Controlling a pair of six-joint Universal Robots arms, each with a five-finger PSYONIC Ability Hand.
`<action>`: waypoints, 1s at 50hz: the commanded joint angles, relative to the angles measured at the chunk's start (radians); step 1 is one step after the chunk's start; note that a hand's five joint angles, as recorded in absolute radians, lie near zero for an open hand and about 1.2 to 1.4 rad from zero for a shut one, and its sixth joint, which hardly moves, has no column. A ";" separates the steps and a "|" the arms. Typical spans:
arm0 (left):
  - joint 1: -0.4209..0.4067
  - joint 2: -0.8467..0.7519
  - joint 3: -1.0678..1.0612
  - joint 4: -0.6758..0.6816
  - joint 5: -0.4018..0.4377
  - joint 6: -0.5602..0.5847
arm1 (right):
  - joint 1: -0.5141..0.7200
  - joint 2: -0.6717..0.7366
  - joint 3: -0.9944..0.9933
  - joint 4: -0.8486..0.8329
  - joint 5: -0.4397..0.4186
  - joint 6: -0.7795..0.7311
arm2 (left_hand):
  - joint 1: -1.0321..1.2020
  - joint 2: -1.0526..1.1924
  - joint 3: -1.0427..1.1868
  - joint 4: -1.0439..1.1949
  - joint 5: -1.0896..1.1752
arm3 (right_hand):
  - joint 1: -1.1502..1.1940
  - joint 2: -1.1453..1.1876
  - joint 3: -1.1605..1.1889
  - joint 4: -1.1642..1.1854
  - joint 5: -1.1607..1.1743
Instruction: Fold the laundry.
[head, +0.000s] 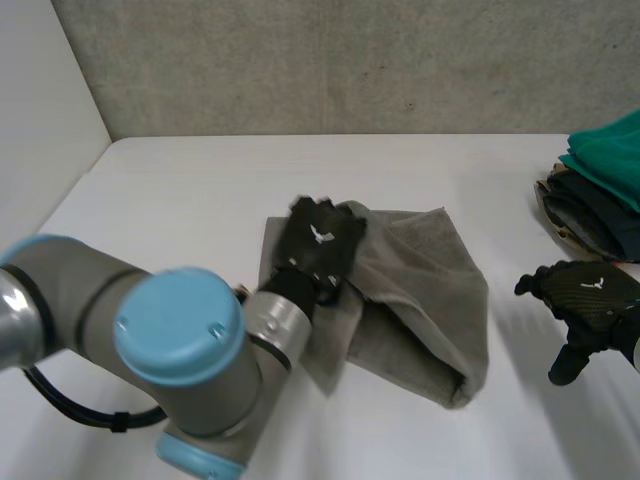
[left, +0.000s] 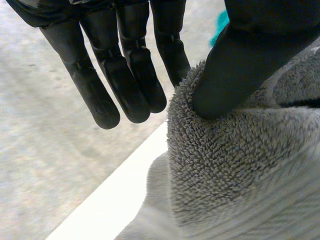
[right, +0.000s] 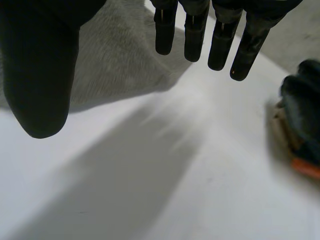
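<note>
White table (head: 180, 220) before a grey concrete wall (head: 350, 60)

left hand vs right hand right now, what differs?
Left hand holds up the grey towel, thumb on its edge; right hand is off the towel, over bare table. Left hand is mid-table; right hand is near the stacked clothes. Right hand is open, fingers straight.
</note>
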 joint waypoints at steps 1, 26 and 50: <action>0.077 0.015 0.019 -0.049 -0.015 -0.003 | 0.004 0.012 -0.016 0.104 -0.011 0.077 | 0.251 0.203 0.210 0.201 0.253 | 0.080 -0.013 0.069 0.050 0.060; 0.187 0.084 0.004 -0.067 -0.040 -0.006 | 0.493 0.389 -0.128 -0.301 0.190 0.412 | 0.251 0.203 0.210 0.201 0.253 | 0.227 0.134 0.216 0.197 0.207; 0.212 0.132 0.002 -0.081 -0.040 -0.012 | 0.603 0.568 -0.332 -0.361 0.302 0.424 | 0.251 0.203 0.210 0.201 0.253 | 0.706 0.613 0.695 0.676 0.686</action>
